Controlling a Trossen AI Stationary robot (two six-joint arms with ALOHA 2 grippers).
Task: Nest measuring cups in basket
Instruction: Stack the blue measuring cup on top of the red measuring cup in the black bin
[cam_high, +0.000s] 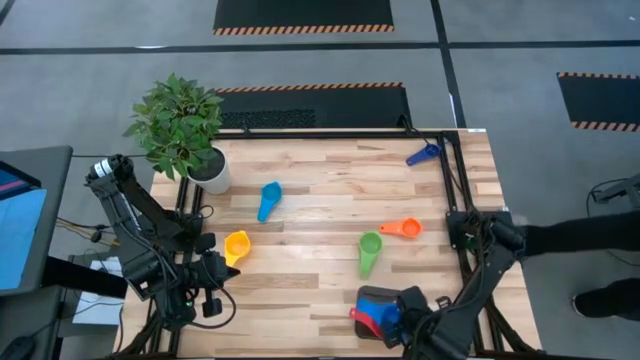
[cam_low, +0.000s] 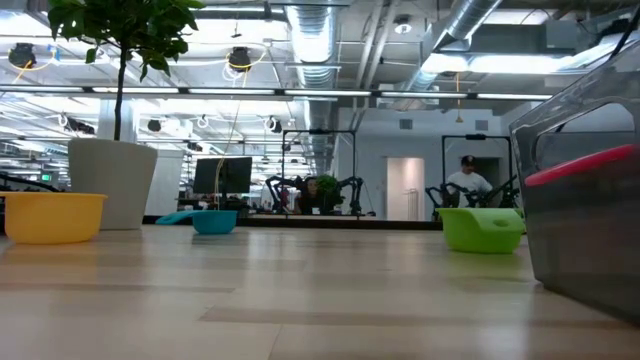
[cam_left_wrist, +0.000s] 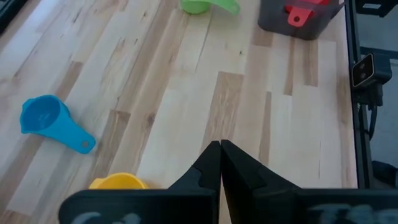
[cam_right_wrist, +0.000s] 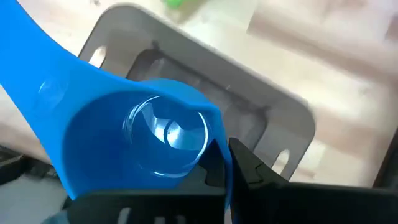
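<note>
Right claw (cam_right_wrist: 227, 168) over basket (cam_high: 372, 300) at tabletop's (cam_high: 320, 190) 6 o'clock edge, clenched on blue measuring cup (cam_right_wrist: 149, 143); red cup (cam_high: 362, 318) apparently inside basket. Left claw (cam_left_wrist: 220, 152) clenched empty at 8 o'clock beside yellow cup (cam_high: 237, 246). Light-blue (cam_high: 269, 199), green (cam_high: 369, 250), orange (cam_high: 402, 229), dark-blue (cam_high: 422, 154) cups scattered.

Light wood-plank table (cam_high: 320, 200). On it: potted plant (cam_high: 183, 130) upper left, dark blue cup (cam_high: 423, 154) upper right; light blue cup (cam_high: 269, 199), yellow cup (cam_high: 237, 246), green cup (cam_high: 369, 251), orange cup (cam_high: 402, 229) mid-frame; grey basket (cam_high: 372, 298) at bottom.
</note>
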